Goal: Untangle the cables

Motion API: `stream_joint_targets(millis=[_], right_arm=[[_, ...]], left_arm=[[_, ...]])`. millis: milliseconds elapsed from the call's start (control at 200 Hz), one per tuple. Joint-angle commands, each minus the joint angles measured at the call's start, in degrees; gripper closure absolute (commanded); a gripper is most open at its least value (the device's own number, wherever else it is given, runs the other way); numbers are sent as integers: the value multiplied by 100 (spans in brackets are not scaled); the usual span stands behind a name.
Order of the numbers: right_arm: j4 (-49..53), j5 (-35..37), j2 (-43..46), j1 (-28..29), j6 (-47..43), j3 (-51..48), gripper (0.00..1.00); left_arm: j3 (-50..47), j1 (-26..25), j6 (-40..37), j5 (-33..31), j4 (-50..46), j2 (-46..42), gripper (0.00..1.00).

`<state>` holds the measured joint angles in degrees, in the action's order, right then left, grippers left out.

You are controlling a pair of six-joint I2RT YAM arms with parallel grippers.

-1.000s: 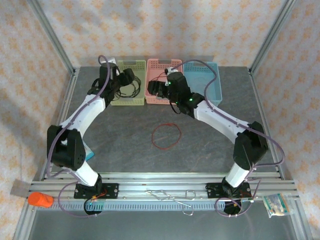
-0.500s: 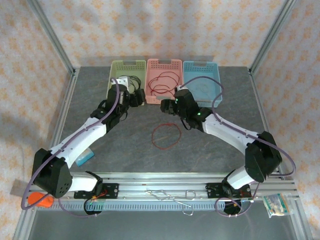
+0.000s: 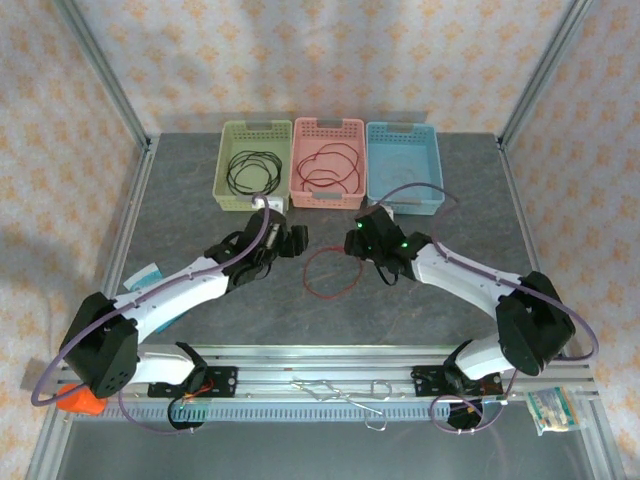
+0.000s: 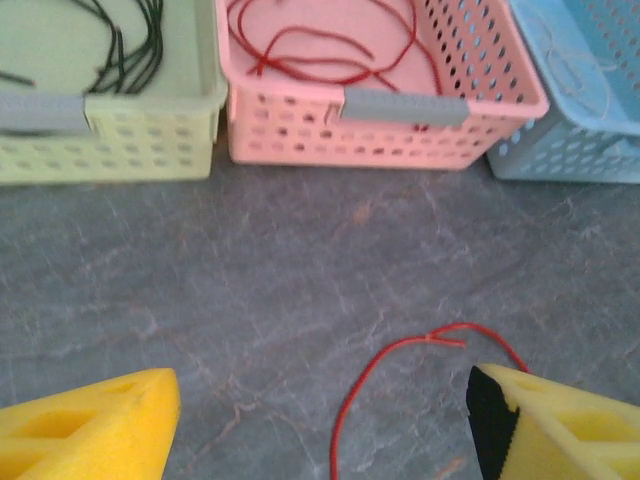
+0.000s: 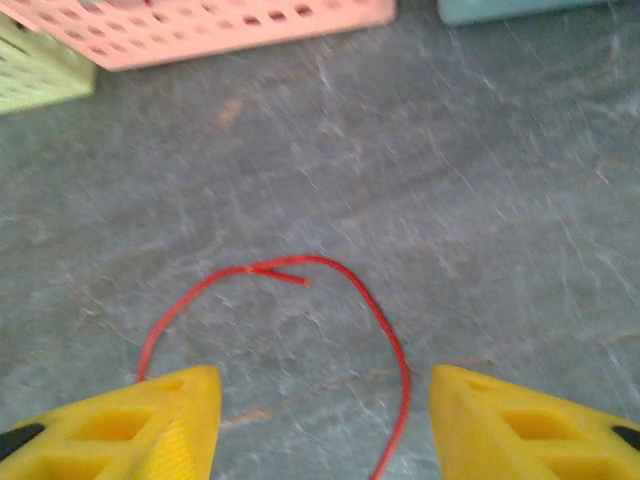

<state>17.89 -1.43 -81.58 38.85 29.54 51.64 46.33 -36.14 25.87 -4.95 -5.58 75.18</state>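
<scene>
Cables are mostly put away, it seems, so the risk sits with the one left out. The left fingers [image 4: 560, 425] are spread wide with nothing in them, low over the counter [image 4: 250, 280]. The right fingers [image 5: 520, 420] are also parted and empty, straddling part of the red loop [image 5: 320, 260]. That loop lies flat on the counter between the two arms, and its ends seem to meet at its far side. Being so thin and flat, it could slip from under closing fingers, or the tips could scrape the counter and pinch nothing. Both arms crowd the same small loop, one on its left and one on its right, so they might knock together or pull it taut against each other. Just beyond stand the green basket [image 4: 120, 150], holding a black cable [image 3: 251, 160], and the pink basket [image 4: 330, 140], holding a red cable [image 4: 320, 70], with the blue basket [image 4: 560, 155] to the right. A springy loop lifted by one point could swing, catch on a rim, or land in the wrong basket and knot up again.
</scene>
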Motion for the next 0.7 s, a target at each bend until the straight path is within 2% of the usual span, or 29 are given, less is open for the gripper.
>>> stream_joint_targets(millis=[0, 140, 340, 571, 696], right_arm=[[413, 162, 123, 17, 318, -160, 46], [285, 308, 316, 17, 395, -371, 48], [-71, 145, 476, 17, 342, -659, 49], [229, 81, 203, 17, 267, -508, 50], [372, 114, -17, 27, 364, -427, 54]], left_arm=[[-167, -168, 217, 116, -78, 233, 24], [-169, -226, 260, 588, -136, 531, 27], [-152, -244, 288, 891, -158, 908, 34], [113, -358, 190, 873, -364, 1330, 36], [151, -376, 199, 912, -330, 1427, 36]])
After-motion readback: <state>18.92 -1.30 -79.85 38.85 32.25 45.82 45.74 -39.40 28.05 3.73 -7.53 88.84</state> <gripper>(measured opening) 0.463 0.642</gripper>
